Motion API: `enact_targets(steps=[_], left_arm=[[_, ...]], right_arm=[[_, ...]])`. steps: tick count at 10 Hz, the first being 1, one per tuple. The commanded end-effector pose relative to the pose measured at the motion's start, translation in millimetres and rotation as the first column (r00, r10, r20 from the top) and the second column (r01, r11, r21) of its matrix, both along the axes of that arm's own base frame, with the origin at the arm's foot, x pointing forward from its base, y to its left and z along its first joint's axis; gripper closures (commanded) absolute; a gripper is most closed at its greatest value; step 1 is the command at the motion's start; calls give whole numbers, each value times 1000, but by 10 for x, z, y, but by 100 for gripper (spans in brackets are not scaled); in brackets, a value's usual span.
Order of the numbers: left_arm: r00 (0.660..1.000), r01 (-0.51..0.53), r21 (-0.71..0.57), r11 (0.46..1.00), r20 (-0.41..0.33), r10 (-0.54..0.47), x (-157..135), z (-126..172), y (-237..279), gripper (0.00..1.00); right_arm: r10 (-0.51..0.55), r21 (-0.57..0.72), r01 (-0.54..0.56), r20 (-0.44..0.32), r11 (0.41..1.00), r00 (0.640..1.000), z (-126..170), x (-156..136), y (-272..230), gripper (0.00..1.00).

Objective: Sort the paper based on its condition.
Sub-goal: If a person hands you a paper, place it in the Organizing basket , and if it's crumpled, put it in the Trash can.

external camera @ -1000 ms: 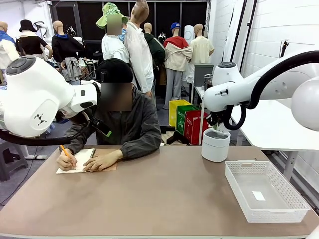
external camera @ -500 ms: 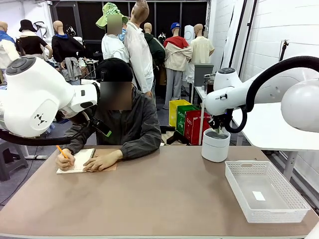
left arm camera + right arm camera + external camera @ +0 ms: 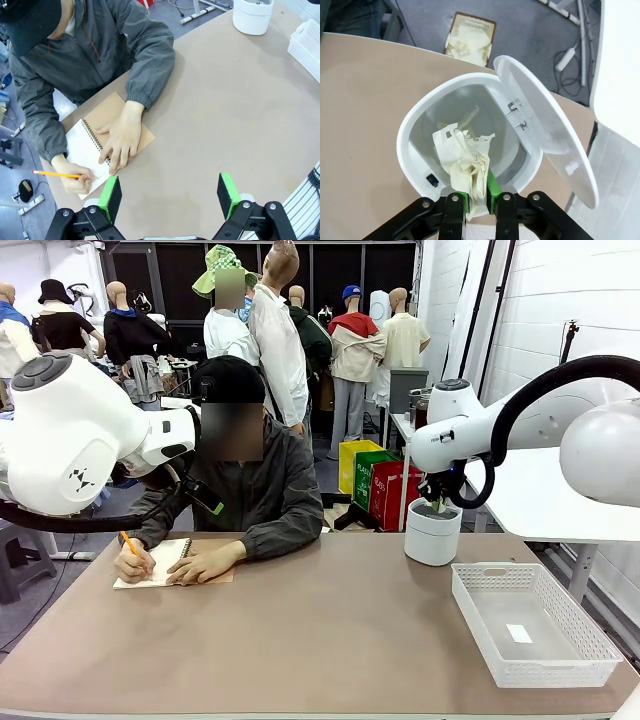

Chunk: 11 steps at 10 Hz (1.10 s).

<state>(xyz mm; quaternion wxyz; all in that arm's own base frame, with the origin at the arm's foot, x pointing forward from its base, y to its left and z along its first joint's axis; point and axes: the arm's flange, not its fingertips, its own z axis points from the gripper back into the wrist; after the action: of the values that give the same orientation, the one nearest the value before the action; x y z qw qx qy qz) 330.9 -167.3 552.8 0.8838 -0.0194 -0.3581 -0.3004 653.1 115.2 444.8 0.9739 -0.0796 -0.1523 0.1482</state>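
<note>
- Paper [image 3: 465,160], a crumpled and torn wad, is pinched between the nearly closed green pads of the right end effector [image 3: 479,189] and sticks out just ahead of its fingertips.
- Straight ahead of those fingertips lies the open mouth of the white bin [image 3: 407,150]. Its lid [image 3: 545,145] is flipped up to one side of the fingers, clear of the drop path.
- The step in hand looks like the release into the bin. Spread the fingers fully while centred over the opening, since a torn flap may cling to a pad, then lift straight out, away from the lid.
- Well apart, the left end effector [image 3: 169,196] hovers wide open and empty above the surface [image 3: 225,110]. The person's hand [image 3: 122,142] and notebook [image 3: 80,145] are just ahead of it, so keep it off them.
</note>
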Motion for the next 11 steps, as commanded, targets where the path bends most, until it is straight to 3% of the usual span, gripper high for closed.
enact_targets(steps=[1, 3, 4, 11], left_arm=[[1000, -4, 1, 1000, 1, 4, -1, -8, 8, 0], [1000, -4, 1, 1000, 1, 4, -1, -8, 8, 0], [1000, -4, 1, 1000, 1, 4, -1, -8, 8, 0], [1000, -4, 1, 1000, 1, 4, -1, -8, 8, 0]], right_arm=[[-44, -27, 44, 0, 999, 999, 17, 88, 24, 46], [-46, -21, 46, 0, 999, 999, 27, 100, 38, 6], [-48, -19, 48, 3, 999, 999, 23, 100, 38, 0], [-56, 5, 56, -23, 998, 998, 146, -20, 90, 0]])
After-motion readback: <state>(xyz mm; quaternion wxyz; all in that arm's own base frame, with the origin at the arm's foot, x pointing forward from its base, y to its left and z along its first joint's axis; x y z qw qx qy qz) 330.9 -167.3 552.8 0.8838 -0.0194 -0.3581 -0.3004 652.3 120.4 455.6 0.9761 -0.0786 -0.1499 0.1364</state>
